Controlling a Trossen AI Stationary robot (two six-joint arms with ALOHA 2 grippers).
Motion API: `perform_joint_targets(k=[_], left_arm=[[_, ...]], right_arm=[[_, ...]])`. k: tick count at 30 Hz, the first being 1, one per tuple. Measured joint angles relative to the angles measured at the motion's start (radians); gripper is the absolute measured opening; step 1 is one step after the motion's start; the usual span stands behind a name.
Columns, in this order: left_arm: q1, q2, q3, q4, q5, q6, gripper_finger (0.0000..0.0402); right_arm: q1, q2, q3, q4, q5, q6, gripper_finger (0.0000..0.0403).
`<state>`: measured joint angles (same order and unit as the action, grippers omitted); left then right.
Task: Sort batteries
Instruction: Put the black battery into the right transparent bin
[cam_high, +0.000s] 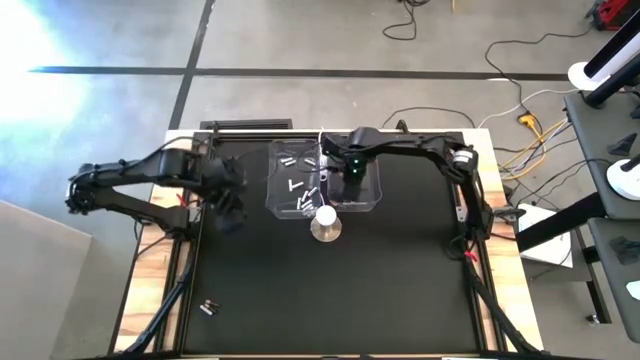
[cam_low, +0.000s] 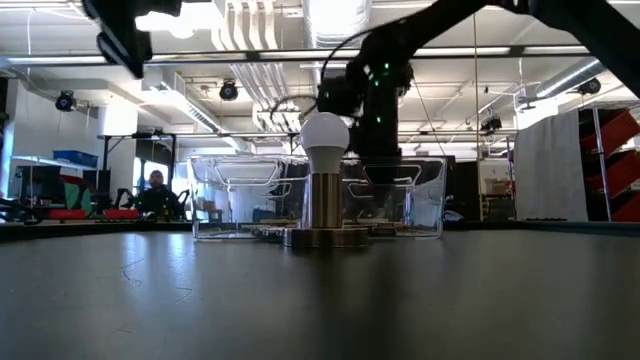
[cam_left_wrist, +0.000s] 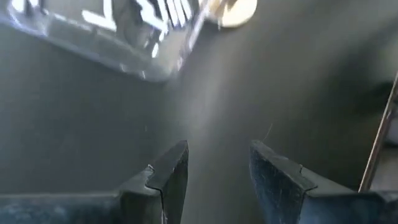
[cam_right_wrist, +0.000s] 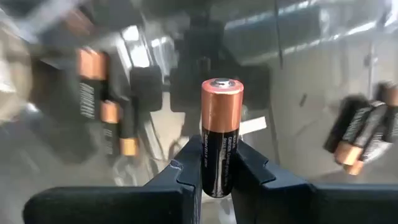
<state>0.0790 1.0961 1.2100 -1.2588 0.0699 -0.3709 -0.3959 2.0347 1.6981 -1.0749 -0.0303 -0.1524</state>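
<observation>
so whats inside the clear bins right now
Loose batteries lie in the left clear bin. The right gripper, shut on a copper-topped battery, hangs over the right bin and covers its contents from above.

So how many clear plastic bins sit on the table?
2, side by side at the table's far middle: left clear plastic bin holding copper-topped black batteries; right clear plastic bin under the right gripper.

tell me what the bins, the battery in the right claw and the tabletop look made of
Bins: clear glossy plastic by the look; the room shows through the walls and the edges catch light.
Battery gripped in the right claw: a smooth black wrapper with a copper band and a shiny metal cap.
Tabletop: a dark matte surface, material unclear.
</observation>
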Motion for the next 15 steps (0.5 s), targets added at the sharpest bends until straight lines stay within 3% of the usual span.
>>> perform_joint_targets(k=[5, 10, 15], left_arm=[[-0.103, -0.020, -0.108, 0.002, 0.000, -0.036, 0.0150], [-0.231, -0.013, -0.178, 0.011, 0.000, -0.064, 0.0150], [-0.349, 0.002, -0.240, 0.039, 0.001, -0.142, 0.0150]], right_arm=[[-0.011, 0.040, -0.018, 0.003, 0.003, -0.020, 0.0046], [-0.017, 0.077, -0.017, 0.012, 0.004, -0.055, 0.0079], [-0.020, 0.095, -0.018, 0.011, 0.017, -0.039, 0.0079]])
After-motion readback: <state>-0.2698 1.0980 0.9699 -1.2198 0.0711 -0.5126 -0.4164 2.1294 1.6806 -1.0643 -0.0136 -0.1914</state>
